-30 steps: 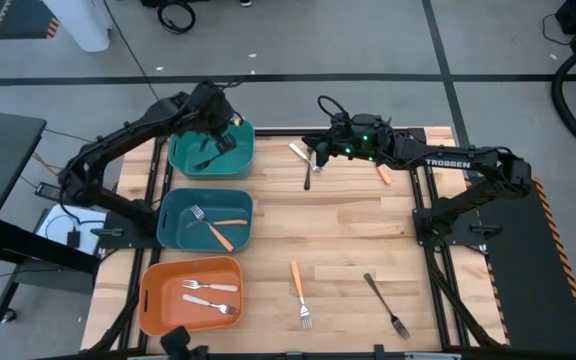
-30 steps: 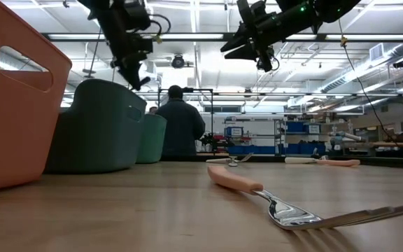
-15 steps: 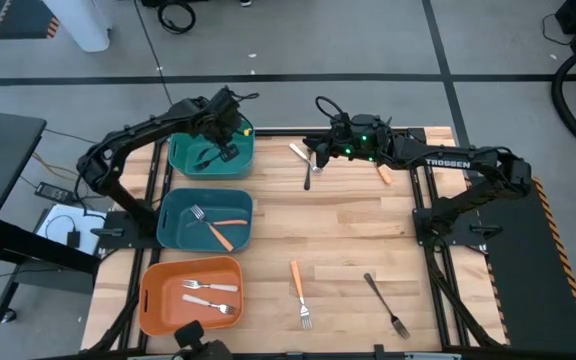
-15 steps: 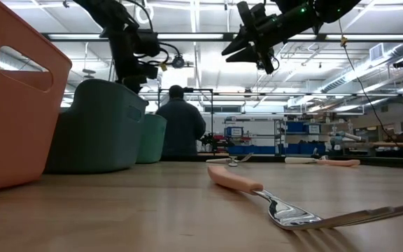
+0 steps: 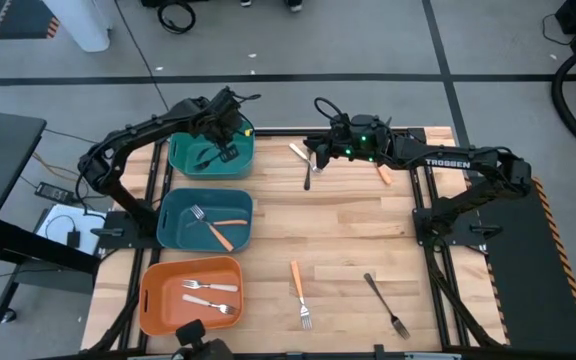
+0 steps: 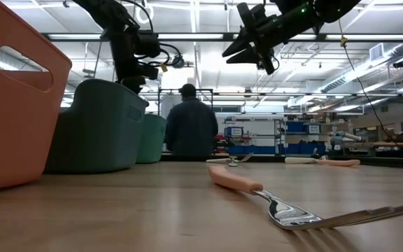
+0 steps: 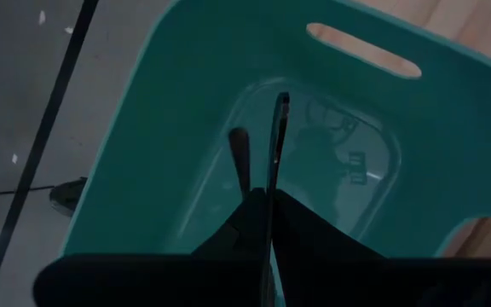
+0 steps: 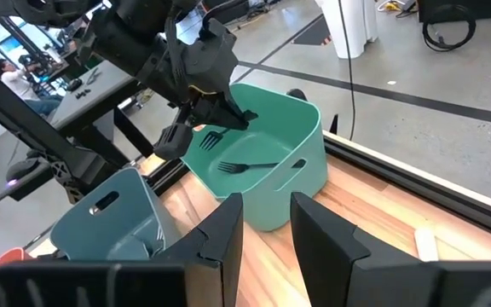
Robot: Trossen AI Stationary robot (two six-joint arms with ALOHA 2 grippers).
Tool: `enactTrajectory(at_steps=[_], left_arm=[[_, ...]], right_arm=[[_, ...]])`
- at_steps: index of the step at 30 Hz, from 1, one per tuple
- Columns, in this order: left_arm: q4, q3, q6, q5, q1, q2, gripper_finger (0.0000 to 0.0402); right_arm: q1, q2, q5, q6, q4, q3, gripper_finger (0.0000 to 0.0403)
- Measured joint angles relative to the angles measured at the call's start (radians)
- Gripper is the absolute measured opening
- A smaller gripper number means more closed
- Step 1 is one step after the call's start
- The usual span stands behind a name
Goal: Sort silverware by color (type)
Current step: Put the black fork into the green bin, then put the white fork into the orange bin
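Counter (image 5: 348, 230): pale wood planks, matte, on a black frame; grey floor with dark tape lines around it.

Near edge, 7 o'clock: orange bin (image 5: 190, 296), smooth plastic with rounded corners, holding two cream-handled forks (image 5: 208, 297). At 6 o'clock an orange-handled fork (image 5: 299, 291) lies flat on the bare wood, tines toward the near edge. At 5 o'clock a black fork (image 5: 385, 304) lies on a diagonal, well apart from it.

Mid left, 9 o'clock: middle teal bin (image 5: 205, 219), holding orange-handled utensils (image 5: 220, 230) and a silver fork head.

Far left, 11 o'clock: far teal bin (image 5: 211, 153), glossy, with slot handles in the walls. One black fork (image 8: 250, 166) rests on its floor. The left tool (image 5: 225, 143) hangs over this bin, fingers nearly closed on a second black fork (image 7: 275, 145); the thin dark shaft runs straight out from between the fingers, above the bin floor.

Far centre, 12 o'clock: the right tool (image 5: 315, 152) hovers above the counter, fingers apart, nothing between them. Below and beside it lie a dark utensil (image 5: 308, 172) and a cream-handled piece (image 5: 298, 151). An orange handle (image 5: 383, 174) lies at 1 o'clock.

Room beyond, low view: a person (image 6: 190, 129) in a dark top, back turned; shelving with blue items; ceiling strip lights.
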Motion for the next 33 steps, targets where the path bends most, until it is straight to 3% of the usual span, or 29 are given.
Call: enactTrajectory(at_steps=[15,20,25,33], left_arm=[[0.027,0.000,-0.112,0.002,0.000,0.000,0.0028],[0.028,-0.030,-0.100,0.091,0.000,-0.001,0.0059],[0.061,-0.084,-0.166,0.095,-0.005,-0.001,0.0096],[0.055,-0.088,-0.317,0.105,-0.005,-0.028,0.0105]], right_arm=[[0.000,0.000,0.000,-0.045,-0.076,0.000,0.0107],[0.000,0.000,0.000,-0.052,-0.076,0.000,0.0107],[-0.001,0.000,0.000,-0.054,-0.088,0.000,0.0107],[-0.011,0.000,0.008,-0.104,-0.100,0.000,0.0107]])
